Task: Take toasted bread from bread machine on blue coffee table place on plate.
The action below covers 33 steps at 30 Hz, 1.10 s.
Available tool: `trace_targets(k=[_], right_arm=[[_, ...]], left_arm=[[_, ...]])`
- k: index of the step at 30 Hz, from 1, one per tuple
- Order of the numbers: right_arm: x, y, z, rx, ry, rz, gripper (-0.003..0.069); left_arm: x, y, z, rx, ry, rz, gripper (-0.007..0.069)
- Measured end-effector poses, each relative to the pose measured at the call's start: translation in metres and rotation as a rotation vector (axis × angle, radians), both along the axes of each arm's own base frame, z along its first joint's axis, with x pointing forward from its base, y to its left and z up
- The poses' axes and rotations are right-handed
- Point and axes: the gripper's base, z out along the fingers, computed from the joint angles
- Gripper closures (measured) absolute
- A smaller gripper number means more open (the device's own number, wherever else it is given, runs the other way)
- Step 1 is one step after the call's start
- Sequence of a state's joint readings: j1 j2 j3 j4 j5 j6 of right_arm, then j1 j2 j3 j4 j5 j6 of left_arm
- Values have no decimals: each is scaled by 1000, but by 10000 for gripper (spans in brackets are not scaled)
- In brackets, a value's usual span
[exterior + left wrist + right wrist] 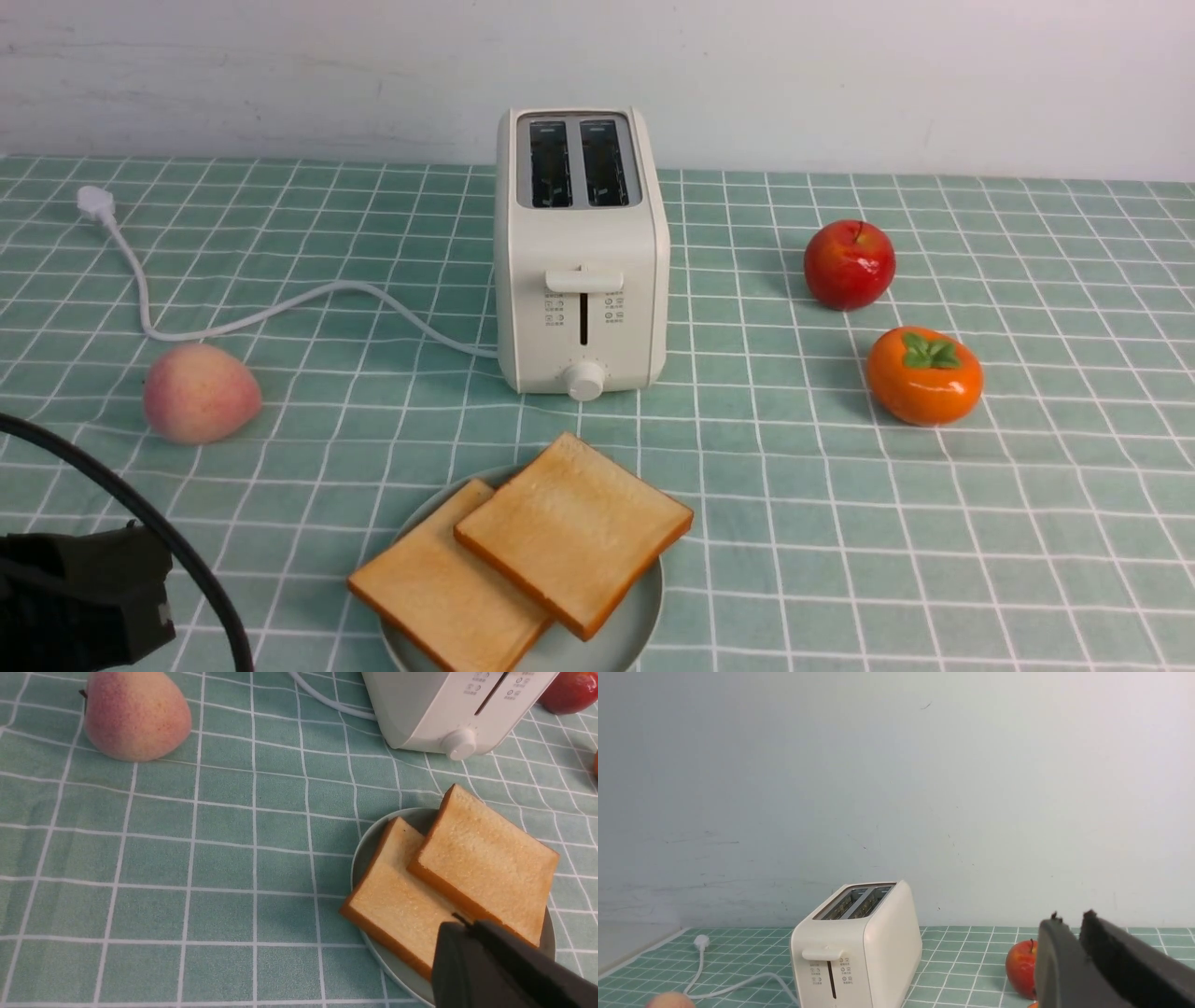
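Both toast slices [574,532] on the plate [635,616]

Two toast slices [574,532] overlap on the plate [624,633] before the toaster [581,252].

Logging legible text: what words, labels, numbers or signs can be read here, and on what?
Bread machine front: printed icons with tiny captions beside the lever slot, too small and blurred to read in every view.
No other text or numbers visible anywhere.
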<state>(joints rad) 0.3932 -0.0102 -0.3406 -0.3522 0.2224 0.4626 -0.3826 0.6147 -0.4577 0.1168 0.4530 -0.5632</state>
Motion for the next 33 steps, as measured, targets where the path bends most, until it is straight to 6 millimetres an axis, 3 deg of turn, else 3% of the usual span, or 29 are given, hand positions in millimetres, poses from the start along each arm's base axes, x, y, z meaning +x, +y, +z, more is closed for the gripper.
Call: trace_targets(k=[7, 11, 12, 16, 25, 33], right_arm=[[0, 0, 0, -1, 0, 0, 580], [0, 0, 0, 0, 0, 0, 575], [0, 0, 0, 0, 0, 0, 573], [0, 0, 0, 0, 0, 0, 569], [0, 0, 0, 1, -3, 1, 558], [0, 0, 0, 1, -3, 1, 550]], left_arm=[[-15, 6, -22, 0, -16, -6, 631], [-35, 17, -52, -9, -102, 21, 627], [-43, 23, -68, -14, -148, 54, 627], [-54, 30, -94, -14, -247, 126, 625], [-63, 34, -108, 83, -221, 144, 620], [-64, 30, -108, -13, -203, 145, 607]])
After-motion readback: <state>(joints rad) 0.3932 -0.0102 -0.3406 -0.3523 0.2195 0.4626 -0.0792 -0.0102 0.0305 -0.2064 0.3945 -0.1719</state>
